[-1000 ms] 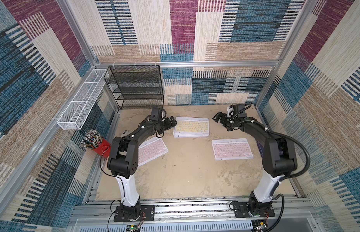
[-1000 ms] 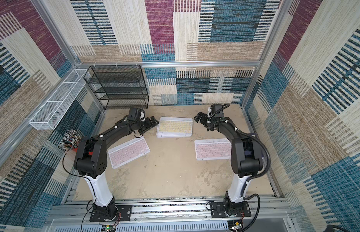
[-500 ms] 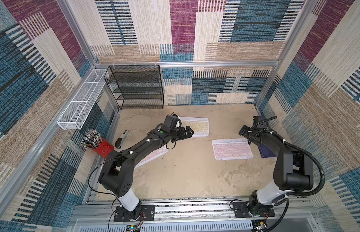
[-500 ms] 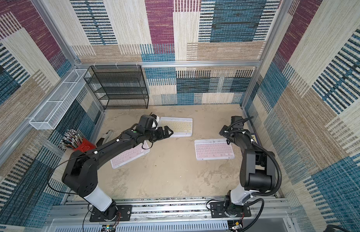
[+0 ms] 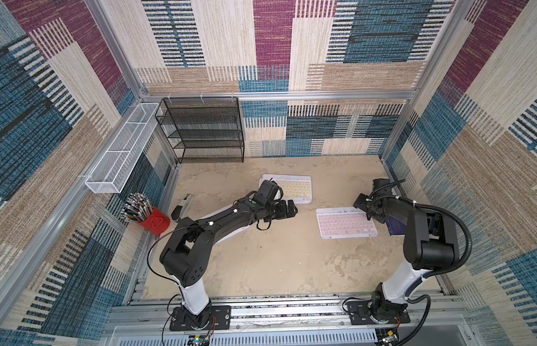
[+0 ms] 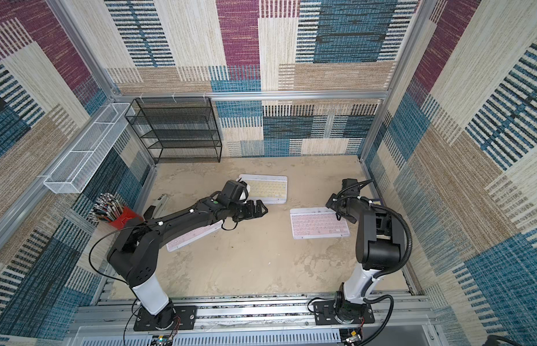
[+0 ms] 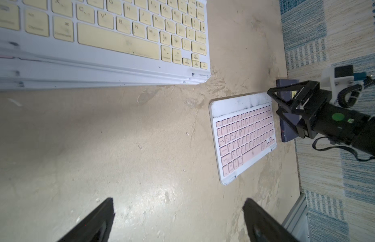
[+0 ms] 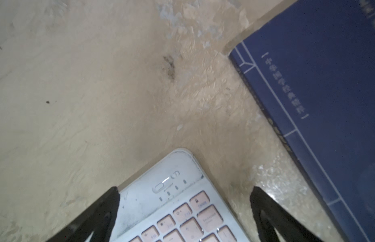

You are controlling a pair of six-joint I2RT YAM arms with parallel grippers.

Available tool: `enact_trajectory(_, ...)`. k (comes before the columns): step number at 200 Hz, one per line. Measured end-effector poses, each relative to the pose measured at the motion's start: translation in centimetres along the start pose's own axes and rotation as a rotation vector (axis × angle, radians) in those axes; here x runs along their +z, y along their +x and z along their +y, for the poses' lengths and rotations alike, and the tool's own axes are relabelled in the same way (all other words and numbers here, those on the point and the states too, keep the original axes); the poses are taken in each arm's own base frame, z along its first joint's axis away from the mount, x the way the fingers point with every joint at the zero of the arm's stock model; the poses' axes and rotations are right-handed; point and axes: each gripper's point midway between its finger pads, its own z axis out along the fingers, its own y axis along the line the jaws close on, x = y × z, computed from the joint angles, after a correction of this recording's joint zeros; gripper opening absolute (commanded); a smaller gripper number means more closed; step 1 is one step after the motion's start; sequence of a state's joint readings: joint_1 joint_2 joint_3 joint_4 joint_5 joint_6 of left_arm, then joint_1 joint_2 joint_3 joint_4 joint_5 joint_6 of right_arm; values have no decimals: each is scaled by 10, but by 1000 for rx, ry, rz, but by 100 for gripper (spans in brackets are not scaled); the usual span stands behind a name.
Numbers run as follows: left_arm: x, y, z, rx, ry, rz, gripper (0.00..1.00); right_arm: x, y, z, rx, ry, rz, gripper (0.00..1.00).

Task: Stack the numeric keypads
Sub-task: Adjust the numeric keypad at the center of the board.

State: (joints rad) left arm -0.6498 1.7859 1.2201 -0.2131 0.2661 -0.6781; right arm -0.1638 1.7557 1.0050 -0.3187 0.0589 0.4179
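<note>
Lying crosswise, pink keypad, long axis seemingly side-to-side; left pincer, right pincer agape, empty.

My tan tabletop and its load.
I see a yellow-topped keypad stack far centre, the right pink keypad beside a blue book, the left pink keypad, then a stapler, red pen cup and black mesh rack at left.
</note>
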Motion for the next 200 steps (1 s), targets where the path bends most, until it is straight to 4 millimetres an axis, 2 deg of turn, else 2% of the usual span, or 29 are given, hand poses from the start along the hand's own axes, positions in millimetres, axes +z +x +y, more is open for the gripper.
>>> enact_trajectory(40, 20, 7, -8, 21, -2, 34, 99, 4, 0, 4, -47, -26, -6, 97)
enact_trajectory(97, 33, 16, 6, 34, -49, 62, 97, -5, 17, 18, -93, -128, 8, 92)
enact_trajectory(116, 36, 18, 7, 52, -57, 74, 97, -7, 24, 31, -135, -157, 18, 91)
enact_trajectory(161, 38, 15, 6, 84, -69, 84, 96, -17, 55, 63, -226, -231, 49, 88)
enact_trajectory(200, 38, 16, 12, 88, -97, 89, 95, -38, 96, 73, -231, -293, 117, 85)
